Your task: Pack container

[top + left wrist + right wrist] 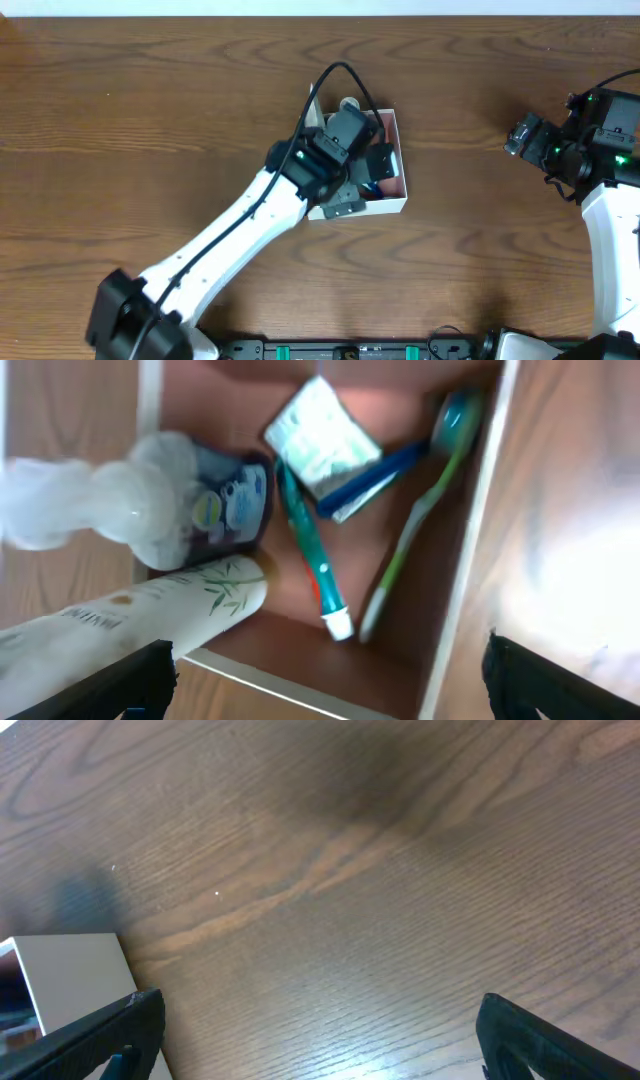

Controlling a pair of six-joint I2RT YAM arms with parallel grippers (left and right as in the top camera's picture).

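Two grippers stand spread wide, gripping nothing. The left gripper hangs over the container, which sits near the middle of the table with a green toothbrush and a packet inside. The right gripper hovers near the table's right edge.

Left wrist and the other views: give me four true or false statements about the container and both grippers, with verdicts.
1. The left gripper is open above the container. True.
2. The right gripper grips a toothbrush. False: it is open and empty, over bare table.
3. A green toothbrush lies inside the container. True.
4. The container has a lid on. False: it is lidless, with several toiletries showing inside.
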